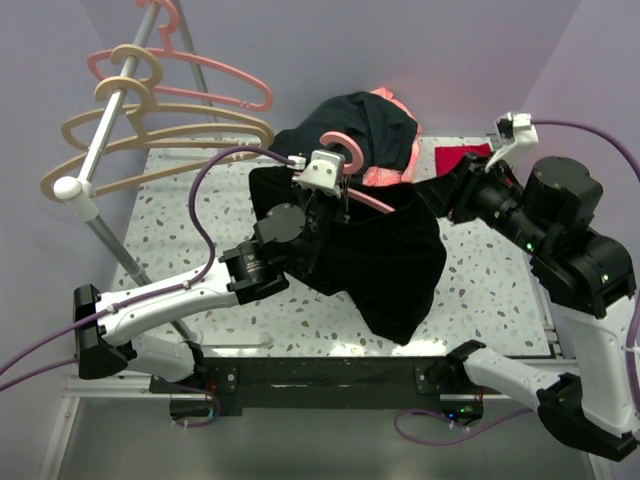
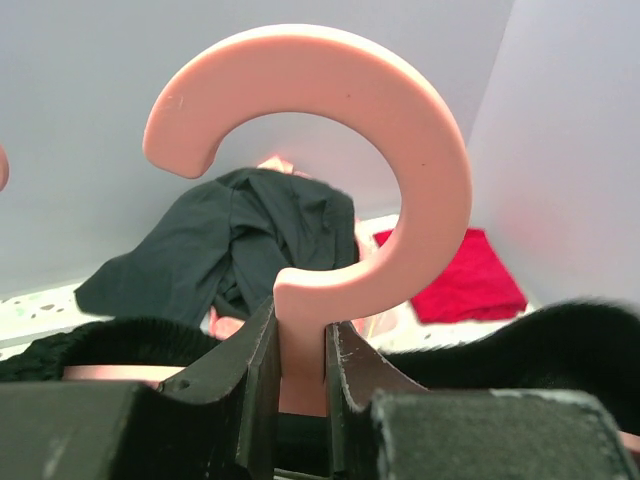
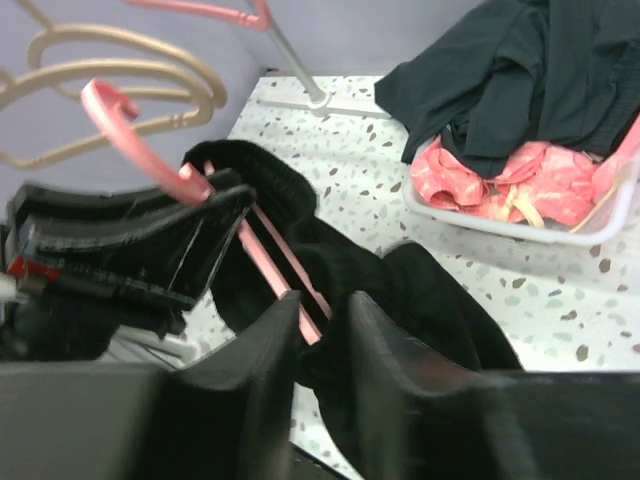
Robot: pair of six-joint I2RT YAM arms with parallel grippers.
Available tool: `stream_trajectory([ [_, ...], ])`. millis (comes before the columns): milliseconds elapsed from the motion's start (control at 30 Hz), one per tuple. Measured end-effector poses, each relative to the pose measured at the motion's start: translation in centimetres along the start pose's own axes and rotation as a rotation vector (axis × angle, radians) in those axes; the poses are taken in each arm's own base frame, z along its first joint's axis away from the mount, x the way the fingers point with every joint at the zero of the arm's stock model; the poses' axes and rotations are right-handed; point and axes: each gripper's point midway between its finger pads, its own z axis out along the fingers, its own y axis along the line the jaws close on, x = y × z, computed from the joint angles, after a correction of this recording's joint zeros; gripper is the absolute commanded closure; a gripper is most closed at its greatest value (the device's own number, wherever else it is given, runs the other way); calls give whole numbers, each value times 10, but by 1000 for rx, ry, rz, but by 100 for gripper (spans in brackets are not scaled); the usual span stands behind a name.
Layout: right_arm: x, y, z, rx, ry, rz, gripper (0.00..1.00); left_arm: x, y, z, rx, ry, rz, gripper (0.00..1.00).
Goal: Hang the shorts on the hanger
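Observation:
The pink hanger [image 1: 343,147] is held up over the table's middle, its hook filling the left wrist view [image 2: 400,120]. My left gripper [image 1: 338,183] is shut on the hanger's neck [image 2: 300,340]. The black shorts [image 1: 390,260] drape over the hanger's arms and hang down onto the table. One pink arm [image 3: 285,262] shows through the waist opening in the right wrist view. My right gripper [image 1: 455,186] is at the shorts' right end, with its fingers [image 3: 265,350] opening.
A rack pole [image 1: 100,150] at far left carries beige hangers [image 1: 160,125] and more pink ones [image 1: 190,65]. A white basket [image 3: 500,228] behind the shorts holds a dark grey-green garment [image 1: 365,115] and pink items. A folded red cloth [image 1: 460,155] lies at back right.

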Motion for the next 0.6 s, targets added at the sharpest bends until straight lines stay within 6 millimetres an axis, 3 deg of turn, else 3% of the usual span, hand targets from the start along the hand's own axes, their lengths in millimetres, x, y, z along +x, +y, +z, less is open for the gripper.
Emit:
stream_trajectory([
  [100,15,3,-22,-62,6,-40,32,9,1,-2,1,33,45,100],
  [367,34,2,-73,-144,-47,-162,25,23,2,-8,39,95,110,100],
  [467,49,0,-71,-165,-7,-202,24,19,0,-14,81,104,113,100],
  [600,75,-7,-50,-177,94,-240,21,14,-1,-21,122,110,99,100],
])
